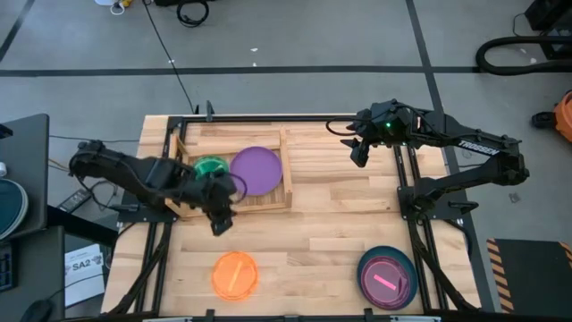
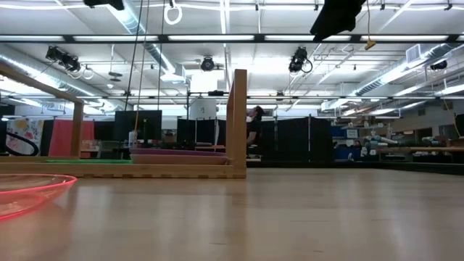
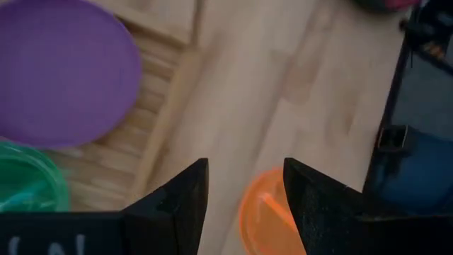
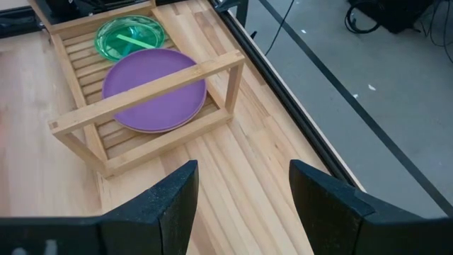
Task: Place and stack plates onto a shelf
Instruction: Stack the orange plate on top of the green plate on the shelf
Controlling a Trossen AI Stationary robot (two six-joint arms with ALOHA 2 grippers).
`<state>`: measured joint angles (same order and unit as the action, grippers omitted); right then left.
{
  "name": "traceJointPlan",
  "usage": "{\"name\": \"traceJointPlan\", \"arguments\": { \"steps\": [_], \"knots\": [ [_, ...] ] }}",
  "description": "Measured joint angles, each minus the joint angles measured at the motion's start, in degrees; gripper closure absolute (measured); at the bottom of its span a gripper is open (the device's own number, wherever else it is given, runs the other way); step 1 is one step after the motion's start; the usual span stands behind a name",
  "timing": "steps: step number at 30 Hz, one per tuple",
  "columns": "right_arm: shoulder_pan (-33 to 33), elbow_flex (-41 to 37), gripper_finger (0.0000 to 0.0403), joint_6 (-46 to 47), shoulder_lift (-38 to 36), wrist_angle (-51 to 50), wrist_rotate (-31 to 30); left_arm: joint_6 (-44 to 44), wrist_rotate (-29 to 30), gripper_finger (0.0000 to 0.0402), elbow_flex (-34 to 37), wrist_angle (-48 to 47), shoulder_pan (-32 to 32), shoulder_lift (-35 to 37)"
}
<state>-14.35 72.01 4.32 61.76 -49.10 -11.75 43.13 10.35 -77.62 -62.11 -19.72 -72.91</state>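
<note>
The shelf (image 1: 234,170) is a light slatted wooden tray at the table's far left. In it lie a purple plate (image 1: 256,170) and a small green plate (image 1: 210,167), side by side on the slats. An orange plate (image 1: 234,275) rests flat near the table's near edge. A pink plate lies in a dark teal plate (image 1: 387,277) at the near right corner. My left gripper (image 1: 219,219) hangs open just near of the shelf's near rail, with the orange plate (image 3: 265,212) showing beyond its fingers. My right gripper (image 1: 360,152) is open, high over the table's far right.
The shelf's raised rails (image 4: 148,88) and corner posts (image 2: 236,119) stand above the plates. A black frame (image 1: 407,179) runs along the table's right side. Bare planks lie between the shelf and the near plates.
</note>
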Motion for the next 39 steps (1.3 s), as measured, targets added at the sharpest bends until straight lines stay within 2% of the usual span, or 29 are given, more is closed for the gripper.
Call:
{"name": "traceJointPlan", "arguments": {
  "steps": [4, 11, 20, 27, 32, 39],
  "knots": [
    [0.0, 0.0, 0.0176, 0.0, 0.0, -0.6, 0.0, 3.0, 0.2, 0.0212, 1.8, 4.0, -4.8, -1.3],
    [0.0, 0.0, 0.0176, 0.0, 0.0, -0.8, 0.0, 6.2, 1.6, 0.0212, 3.9, 5.0, -11.3, -6.5],
    [0.0, 0.0, 0.0176, 0.0, 0.0, -0.8, 0.0, 6.8, -0.7, 0.0212, 7.6, 5.1, -13.6, -14.8],
    [0.0, 0.0, 0.0176, 0.0, 0.0, -0.9, 0.0, 6.6, -3.2, 0.0212, 12.1, 5.7, -13.6, -17.2],
    [0.0, 0.0, 0.0176, 0.0, 0.0, -0.9, 0.0, 6.7, -5.9, 0.0212, 16.8, 11.8, -13.5, -17.2],
    [0.0, 0.0, 0.0176, 0.0, 0.0, -1.2, 0.0, 6.8, -9.0, 0.0212, 24.6, 25.3, -13.5, -17.2]
  ]
}}
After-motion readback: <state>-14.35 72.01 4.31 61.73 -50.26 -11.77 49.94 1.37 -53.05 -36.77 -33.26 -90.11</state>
